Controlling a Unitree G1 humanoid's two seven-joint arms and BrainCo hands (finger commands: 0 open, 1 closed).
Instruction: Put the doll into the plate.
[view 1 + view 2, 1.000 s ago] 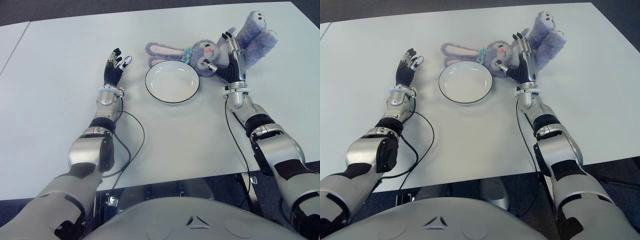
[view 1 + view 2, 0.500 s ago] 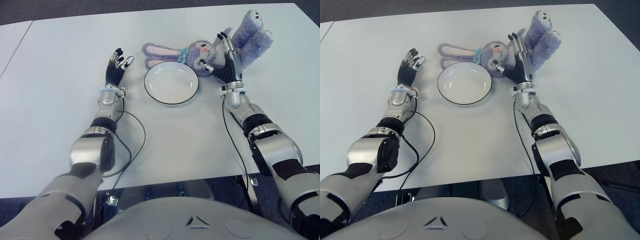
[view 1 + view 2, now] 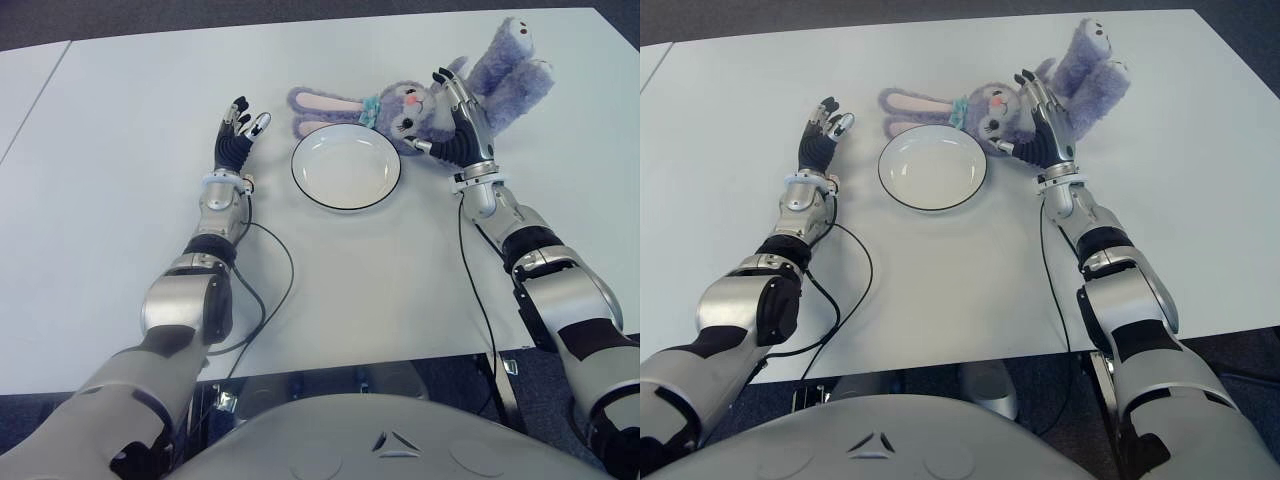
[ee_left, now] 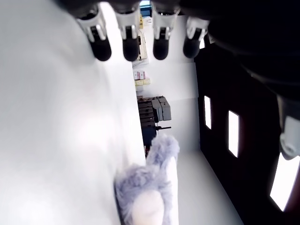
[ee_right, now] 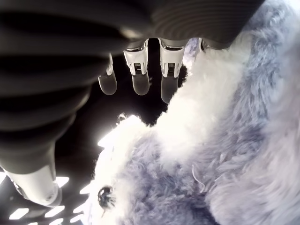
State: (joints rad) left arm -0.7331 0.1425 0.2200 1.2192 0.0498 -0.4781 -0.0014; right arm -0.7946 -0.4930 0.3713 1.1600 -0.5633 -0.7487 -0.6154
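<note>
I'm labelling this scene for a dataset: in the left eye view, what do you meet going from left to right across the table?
Left hand with spread fingers → round white black-rimmed plate → right hand, open against the fluffy purple rabbit doll.

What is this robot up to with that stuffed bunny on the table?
The robot is working on getting the purple doll into the white plate. Its right hand is against the doll's body, fingers spread around it but not closed. The doll lies on the white table just behind the plate, ears stretched toward the robot's left, feet tipped up. The plate holds nothing. The left hand is idle, open, on the plate's left side.
</note>
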